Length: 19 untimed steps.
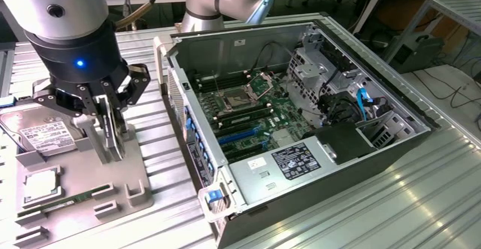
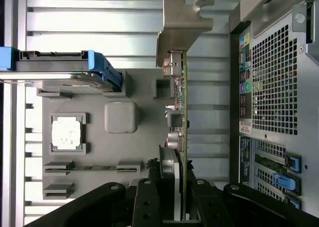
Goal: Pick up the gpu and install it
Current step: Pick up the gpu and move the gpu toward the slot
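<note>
My gripper hangs over the grey fixture tray at the exterior view's left, shut on the gpu. The card stands on edge, dark and thin, and reaches down to the tray's slotted holder; I cannot tell whether it touches the holder. In the wrist view the gpu is seen edge-on, clamped between my black fingers, with its silver end bracket at the far end from my gripper. The open computer case lies on its side at the exterior view's right of the tray.
On the tray lie a silver hard drive in a blue caddy, a processor chip and a green memory stick. The case's motherboard shows blue expansion slots. Its perforated rear panel is close beside the card.
</note>
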Motion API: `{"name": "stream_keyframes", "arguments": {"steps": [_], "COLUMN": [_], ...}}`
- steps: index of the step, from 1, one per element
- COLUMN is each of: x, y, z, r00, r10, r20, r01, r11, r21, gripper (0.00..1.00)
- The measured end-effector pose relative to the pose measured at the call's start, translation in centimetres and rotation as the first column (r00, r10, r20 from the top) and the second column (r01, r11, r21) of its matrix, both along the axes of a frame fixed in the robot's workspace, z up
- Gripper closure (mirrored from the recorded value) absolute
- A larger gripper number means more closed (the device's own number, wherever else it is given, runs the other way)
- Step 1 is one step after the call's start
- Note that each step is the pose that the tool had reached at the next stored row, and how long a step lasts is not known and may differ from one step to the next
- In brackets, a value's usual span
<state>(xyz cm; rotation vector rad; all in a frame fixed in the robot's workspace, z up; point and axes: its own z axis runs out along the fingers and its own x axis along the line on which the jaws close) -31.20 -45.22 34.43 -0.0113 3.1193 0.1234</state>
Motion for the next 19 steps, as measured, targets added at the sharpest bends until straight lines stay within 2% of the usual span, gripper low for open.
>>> {"name": "stream_keyframes", "arguments": {"steps": [19], "x": [0.0], "y": [0.00], "z": [1.89], "r00": [1.0000], "r10": [0.000], "r20": [0.0000], "r01": [0.000], "r11": [1.0000], "r21": [0.0000], "gripper": [0.72]}}
